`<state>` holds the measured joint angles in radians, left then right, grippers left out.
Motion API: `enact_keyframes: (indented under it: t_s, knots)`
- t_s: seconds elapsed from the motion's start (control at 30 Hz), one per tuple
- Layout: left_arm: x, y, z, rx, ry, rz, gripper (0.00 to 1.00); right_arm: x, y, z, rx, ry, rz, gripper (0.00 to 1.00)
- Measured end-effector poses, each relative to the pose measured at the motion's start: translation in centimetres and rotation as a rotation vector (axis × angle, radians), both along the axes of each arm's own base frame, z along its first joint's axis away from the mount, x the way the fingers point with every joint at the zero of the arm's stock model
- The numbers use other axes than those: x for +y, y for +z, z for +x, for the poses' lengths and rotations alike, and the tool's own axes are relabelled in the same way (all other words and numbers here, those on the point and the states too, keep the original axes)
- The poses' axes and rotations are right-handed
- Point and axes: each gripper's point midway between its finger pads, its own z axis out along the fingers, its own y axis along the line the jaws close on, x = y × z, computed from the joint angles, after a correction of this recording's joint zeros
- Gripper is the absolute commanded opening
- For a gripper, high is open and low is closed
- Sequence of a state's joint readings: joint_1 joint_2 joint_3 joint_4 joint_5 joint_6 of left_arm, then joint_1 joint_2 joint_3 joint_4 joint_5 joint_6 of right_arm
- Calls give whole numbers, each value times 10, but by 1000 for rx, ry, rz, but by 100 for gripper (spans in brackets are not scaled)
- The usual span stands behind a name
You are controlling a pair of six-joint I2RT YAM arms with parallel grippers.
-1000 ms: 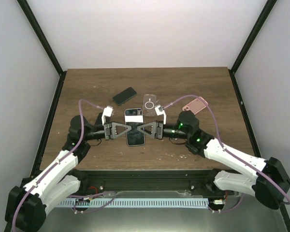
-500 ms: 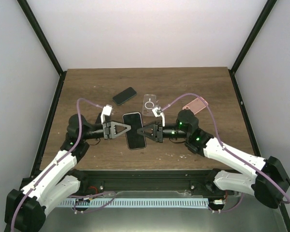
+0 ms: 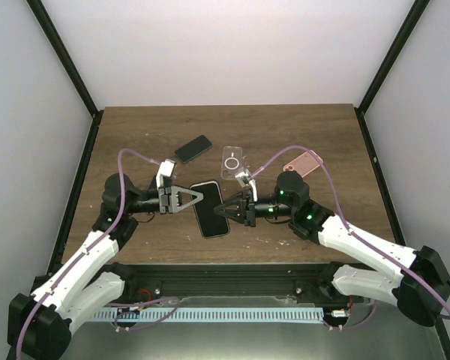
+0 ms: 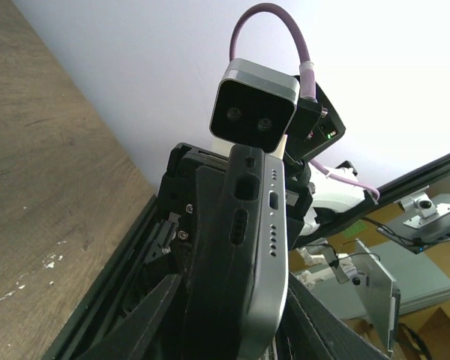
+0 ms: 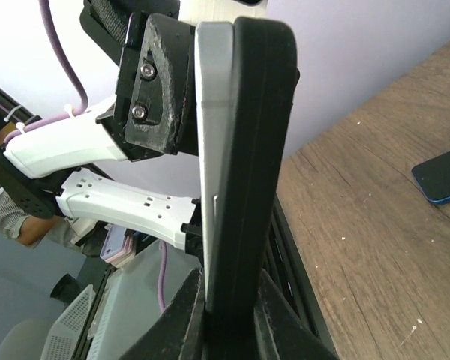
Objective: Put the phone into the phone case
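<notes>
The silver-edged phone (image 3: 210, 208) sits partly in a black phone case and hangs above the table's front middle, dark face up. My left gripper (image 3: 200, 197) is open around its near-left edge and my right gripper (image 3: 223, 211) holds its right edge. In the left wrist view the phone's silver end (image 4: 274, 247) with its ports lies against the black case (image 4: 217, 247) between my left gripper's (image 4: 232, 319) fingers. In the right wrist view my right gripper (image 5: 229, 319) is shut on the silver phone edge (image 5: 208, 150) and black case (image 5: 255, 150) together.
A dark phone (image 3: 193, 148) lies behind the left gripper and shows in the right wrist view (image 5: 441, 174). A clear case with a ring (image 3: 232, 161) and a pink case (image 3: 303, 162) lie on the wooden table (image 3: 135, 127) further back.
The phone has turned over from its white-topped side to its dark side and tilted counterclockwise. The left gripper rose slightly; the right gripper moved forward with the phone.
</notes>
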<state>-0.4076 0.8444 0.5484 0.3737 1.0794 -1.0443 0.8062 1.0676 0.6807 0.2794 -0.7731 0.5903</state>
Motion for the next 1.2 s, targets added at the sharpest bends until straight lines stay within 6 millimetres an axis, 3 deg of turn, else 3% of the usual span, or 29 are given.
enact_keyframes:
  t_s: [0.23, 0.53, 0.67, 0.73, 0.8, 0.93, 1.03, 1.2]
  knots:
    - [-1, 2, -2, 9, -18, -7, 41, 0, -3, -2, -3, 10, -10, 5]
    - [-1, 0, -3, 22, -26, -1, 28, -3, -4, -4, 2, 12, -3, 4]
    - [-1, -1, -3, 27, -26, 0, 43, -4, -6, -5, 9, 10, -5, 5]
    - [-1, 0, -3, 25, -25, -1, 45, -5, -9, -5, 16, 7, -13, 4]
    - [-1, -1, -3, 30, -26, 0, 38, -5, -12, -5, 21, 7, -18, 4]
    - [-1, -3, -2, 44, -22, 5, 1, -7, -10, -6, 15, 10, -12, 4]
    - [-1, 1, -4, -67, -28, -2, 0, -9, -6, -11, 80, 17, -4, 6]
    - [-3, 1, -5, -88, -38, -1, 0, -10, -4, -12, 101, 13, 2, 30]
